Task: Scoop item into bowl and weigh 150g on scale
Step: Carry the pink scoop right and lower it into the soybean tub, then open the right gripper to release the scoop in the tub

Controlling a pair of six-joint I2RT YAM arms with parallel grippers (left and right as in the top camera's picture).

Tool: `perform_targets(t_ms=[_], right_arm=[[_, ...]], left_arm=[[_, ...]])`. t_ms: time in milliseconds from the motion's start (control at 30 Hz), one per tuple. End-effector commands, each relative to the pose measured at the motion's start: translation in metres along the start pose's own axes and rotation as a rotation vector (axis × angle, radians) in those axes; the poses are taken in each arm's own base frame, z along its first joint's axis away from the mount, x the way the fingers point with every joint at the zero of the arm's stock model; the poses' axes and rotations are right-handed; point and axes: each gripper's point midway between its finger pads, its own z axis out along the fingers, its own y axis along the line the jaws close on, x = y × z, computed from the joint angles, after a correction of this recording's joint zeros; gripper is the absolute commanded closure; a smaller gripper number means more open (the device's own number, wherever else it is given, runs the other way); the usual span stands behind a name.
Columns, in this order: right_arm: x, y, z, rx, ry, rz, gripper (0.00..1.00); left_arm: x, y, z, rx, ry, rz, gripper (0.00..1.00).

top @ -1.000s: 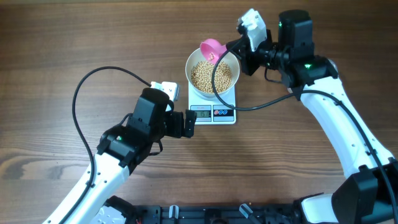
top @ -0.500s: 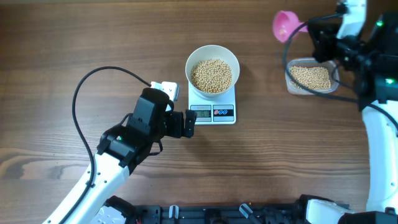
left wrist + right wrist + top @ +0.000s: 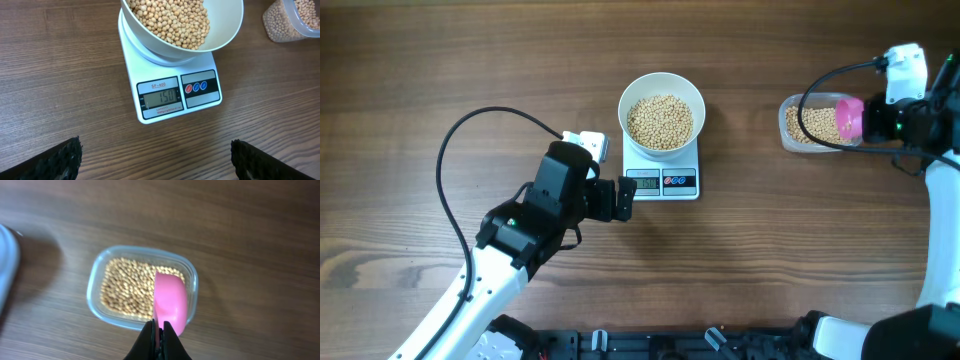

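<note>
Am pinching pink scoop (image 3: 171, 302) by handle with my right gripper (image 3: 160, 331), jaws pressed together, hovering over clear tub (image 3: 788, 131) at right. Beans (image 3: 660, 120) lying in bowl (image 3: 629, 92) on scale (image 3: 681, 184), well apart to left; scoop pointing left toward them. Left gripper (image 3: 625, 199) spread, nearer scale.

Glossy bowl (image 3: 662, 98), matt wood table (image 3: 470, 70)

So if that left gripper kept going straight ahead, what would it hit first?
Probably the scale, its display edge, which sits straight ahead of the open left gripper. Depth is hard to judge, so it could graze the table first.
</note>
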Motion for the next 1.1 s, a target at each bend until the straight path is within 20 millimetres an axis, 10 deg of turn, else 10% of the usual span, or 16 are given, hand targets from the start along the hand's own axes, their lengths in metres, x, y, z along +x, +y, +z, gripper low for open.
perform_targets(t_ms=[0, 367, 800, 1067], right_arm=[[0.002, -0.014, 0.011, 0.133, 0.079, -0.123, 0.96], [-0.014, 0.015, 0.038, 0.056, 0.042, -0.095, 0.96], [-0.019, 0.014, 0.031, 0.066, 0.019, -0.075, 0.01], [-0.039, 0.012, -0.006, 0.108, -0.086, -0.056, 0.00]], left_arm=[[-0.003, 0.002, 0.000, -0.011, -0.007, 0.013, 0.00], [-0.003, 0.002, 0.000, -0.011, -0.007, 0.013, 0.00], [-0.003, 0.002, 0.000, -0.011, -0.007, 0.013, 0.00], [-0.003, 0.002, 0.000, -0.011, -0.007, 0.013, 0.00]])
